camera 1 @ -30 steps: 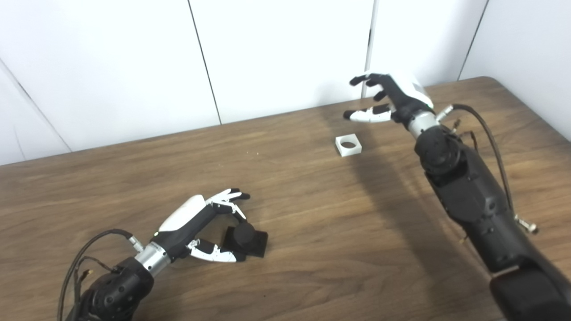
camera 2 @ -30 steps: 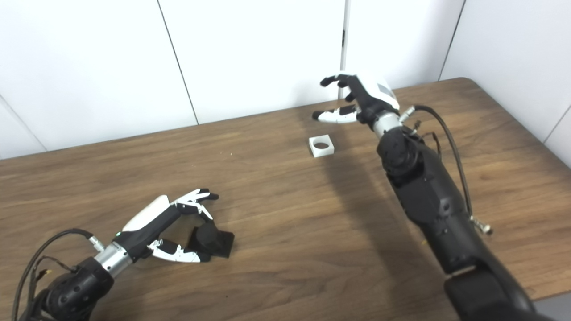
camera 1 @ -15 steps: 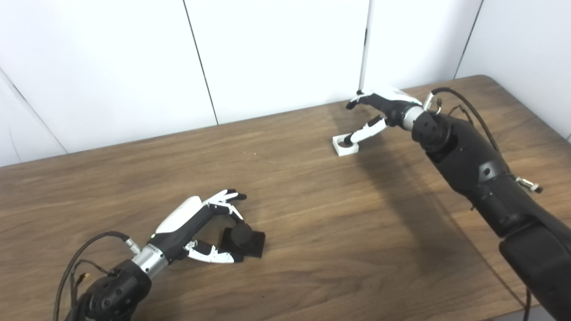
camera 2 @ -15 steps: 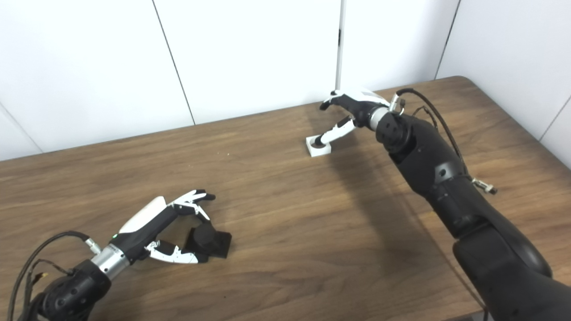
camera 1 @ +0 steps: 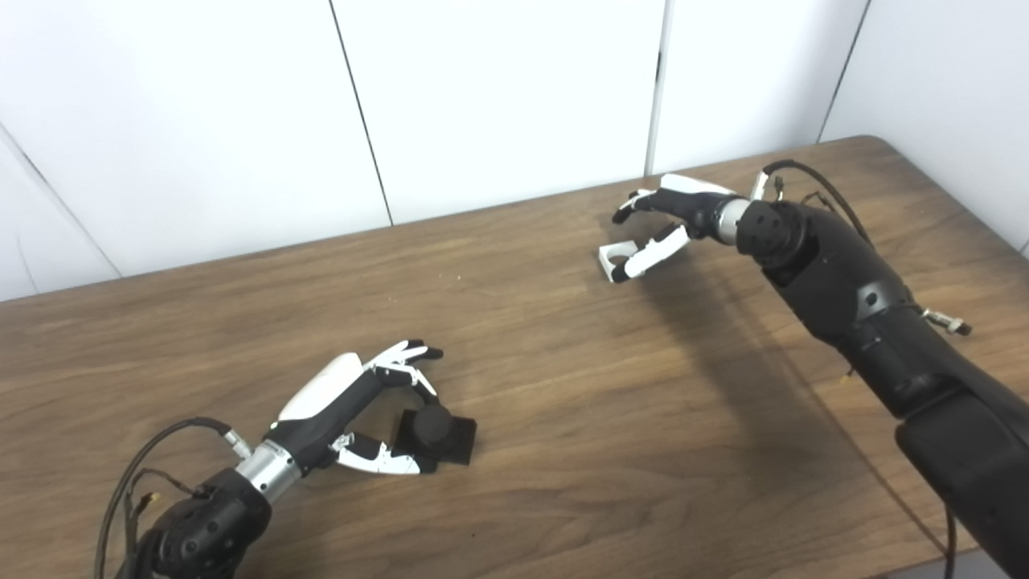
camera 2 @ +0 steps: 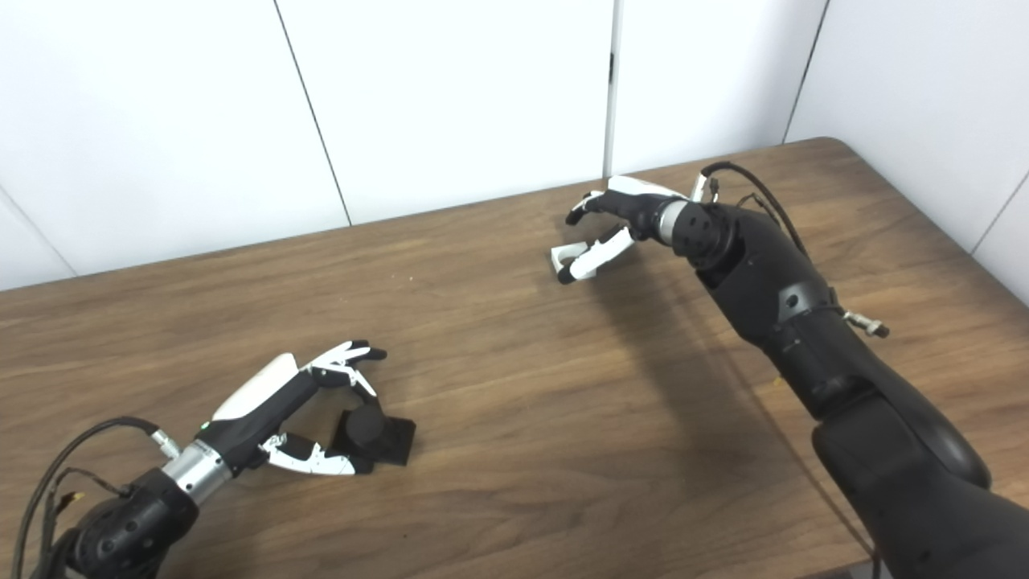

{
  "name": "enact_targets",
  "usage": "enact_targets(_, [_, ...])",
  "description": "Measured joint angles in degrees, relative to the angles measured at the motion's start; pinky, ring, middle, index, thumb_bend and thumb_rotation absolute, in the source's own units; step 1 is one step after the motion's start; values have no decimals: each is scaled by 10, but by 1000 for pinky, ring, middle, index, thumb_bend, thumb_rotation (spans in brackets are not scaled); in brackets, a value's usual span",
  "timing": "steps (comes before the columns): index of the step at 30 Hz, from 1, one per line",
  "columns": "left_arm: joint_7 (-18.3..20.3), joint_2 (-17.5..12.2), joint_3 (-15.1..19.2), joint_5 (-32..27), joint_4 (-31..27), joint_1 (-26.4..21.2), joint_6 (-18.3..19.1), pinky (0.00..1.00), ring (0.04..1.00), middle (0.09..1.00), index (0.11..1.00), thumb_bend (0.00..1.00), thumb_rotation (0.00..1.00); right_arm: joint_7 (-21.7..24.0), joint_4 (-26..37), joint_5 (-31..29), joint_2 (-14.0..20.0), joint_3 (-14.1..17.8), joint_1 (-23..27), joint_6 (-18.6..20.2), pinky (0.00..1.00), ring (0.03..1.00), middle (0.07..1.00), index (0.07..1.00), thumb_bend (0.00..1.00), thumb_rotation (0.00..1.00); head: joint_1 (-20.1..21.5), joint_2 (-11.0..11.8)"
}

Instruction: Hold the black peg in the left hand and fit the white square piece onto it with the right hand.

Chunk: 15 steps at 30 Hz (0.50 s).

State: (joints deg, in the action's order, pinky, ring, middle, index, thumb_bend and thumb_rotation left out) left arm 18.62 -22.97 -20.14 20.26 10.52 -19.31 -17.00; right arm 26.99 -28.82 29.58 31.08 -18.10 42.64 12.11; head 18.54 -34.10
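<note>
Lowered since a second ago: the right hand [camera 1: 671, 221], which had hovered above and beyond the white square piece [camera 1: 612, 258], stood down at table [camera 1: 563, 418] level with its fingers spread around that piece. Thumb lay along the piece's near side, touching or just short of it; the other fingers [camera 1: 635, 201] curved over the far side. Whether it actually gripped could not be told; the piece sat flat on the wood, not lifted.

White square piece: towards the far edge of the table, right of centre, round hole facing up, partly covered by the thumb.

Left hand [camera 1: 354, 402]: unchanged from the earlier frames, resting low near the table's front-left part, fingers apart and cupped beside the black peg [camera 1: 434, 430]. Thumb reached along the peg's near side, fingertips arched over its far side; no firm grasp seen.

Black peg: upright round stub on a square black base, flat on the table, well apart from the white square piece.
</note>
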Motion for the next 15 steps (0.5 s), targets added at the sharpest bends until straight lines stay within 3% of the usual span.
enact_targets(4, [0, 0, 1, 0, 0, 1, 0, 926, 980, 918, 491, 521, 69, 0, -4, -1, 0, -6, 0, -14, 1000, 1000, 1000, 838, 1000, 461, -4, -2])
enact_targets(15, [2, 0, 4, -3, -1, 4, 2, 954, 991, 923, 492, 521, 71, -18, -24, -1, -4, -9, -7, -40, 1000, 1000, 1000, 811, 950, 333, -6, -3])
